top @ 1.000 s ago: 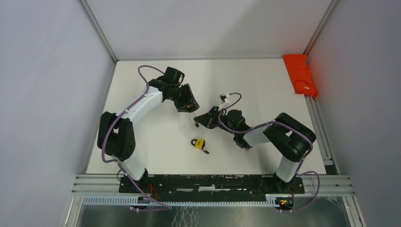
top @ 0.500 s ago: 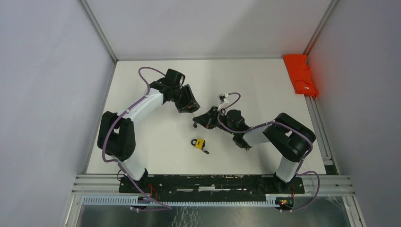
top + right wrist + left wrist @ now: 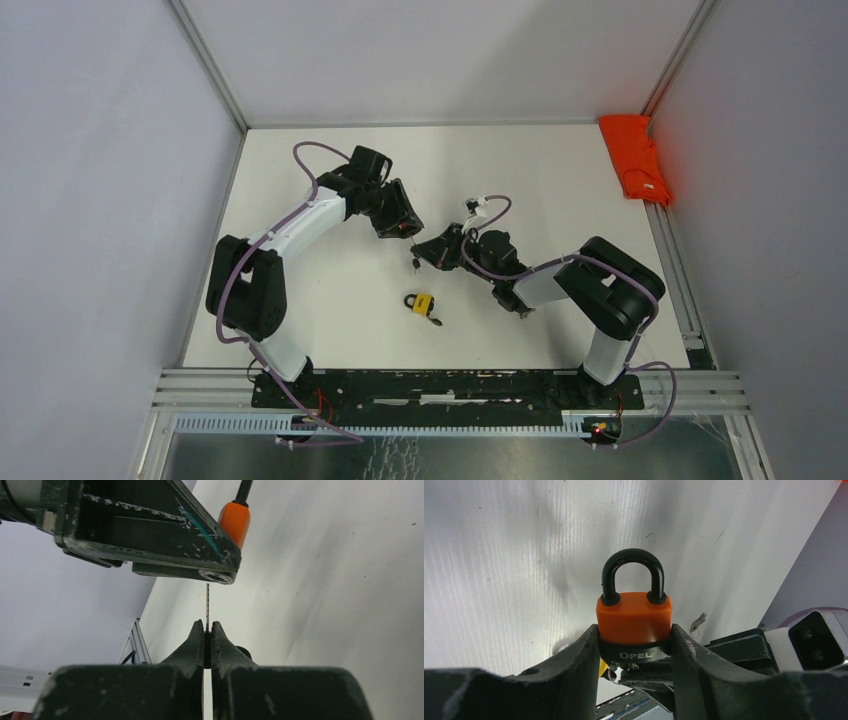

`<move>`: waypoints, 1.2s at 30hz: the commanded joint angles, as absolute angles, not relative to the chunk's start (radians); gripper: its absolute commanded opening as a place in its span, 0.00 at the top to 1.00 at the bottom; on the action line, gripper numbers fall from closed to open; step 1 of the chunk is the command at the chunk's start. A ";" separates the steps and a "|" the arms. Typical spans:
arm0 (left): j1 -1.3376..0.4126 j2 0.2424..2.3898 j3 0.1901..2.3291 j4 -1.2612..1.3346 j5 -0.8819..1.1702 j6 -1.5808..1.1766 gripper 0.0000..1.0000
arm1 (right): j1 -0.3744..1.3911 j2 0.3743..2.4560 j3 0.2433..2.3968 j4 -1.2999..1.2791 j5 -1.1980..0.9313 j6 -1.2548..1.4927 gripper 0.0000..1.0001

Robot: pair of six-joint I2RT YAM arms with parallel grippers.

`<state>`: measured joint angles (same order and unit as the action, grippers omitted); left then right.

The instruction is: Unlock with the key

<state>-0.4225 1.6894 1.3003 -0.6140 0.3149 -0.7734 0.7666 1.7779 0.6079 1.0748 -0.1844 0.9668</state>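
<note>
My left gripper (image 3: 402, 224) is shut on an orange padlock (image 3: 634, 617) that has a black shackle and a black "OPEL" base, and holds it above the table. The fingers clamp its sides. My right gripper (image 3: 208, 628) is shut on a thin metal key (image 3: 207, 607), seen edge-on. The key points up at the underside of the left gripper (image 3: 150, 535), with the padlock's orange body (image 3: 234, 520) beyond. In the left wrist view the right gripper (image 3: 659, 672) sits right under the lock's base. I cannot tell whether the key's tip is in the keyhole.
A second, yellow padlock (image 3: 421, 303) with a key in it lies on the white table (image 3: 330, 320), in front of both grippers. A folded orange cloth (image 3: 636, 158) lies at the far right edge. Grey walls enclose the table.
My right gripper has edged the key slightly closer to the padlock in my left gripper. The left gripper has barely shifted. The yellow padlock has not moved.
</note>
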 commanded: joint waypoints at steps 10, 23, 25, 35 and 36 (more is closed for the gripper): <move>-0.424 1.627 1.284 -0.565 0.321 -0.804 0.98 | 0.752 1.793 0.645 1.110 -0.156 0.950 1.00; -0.426 1.621 1.262 -0.542 0.328 -0.817 0.98 | 0.748 1.810 0.662 1.115 -0.159 0.965 1.00; -0.428 1.619 1.260 -0.538 0.328 -0.820 0.98 | 0.748 1.813 0.667 1.116 -0.159 0.971 1.00; -0.441 1.601 1.226 -0.507 0.312 -0.841 0.98 | 0.750 1.801 0.664 1.091 -0.103 0.994 1.00; -0.443 1.599 1.225 -0.506 0.308 -0.843 0.98 | 0.750 1.800 0.664 1.088 -0.096 0.998 1.00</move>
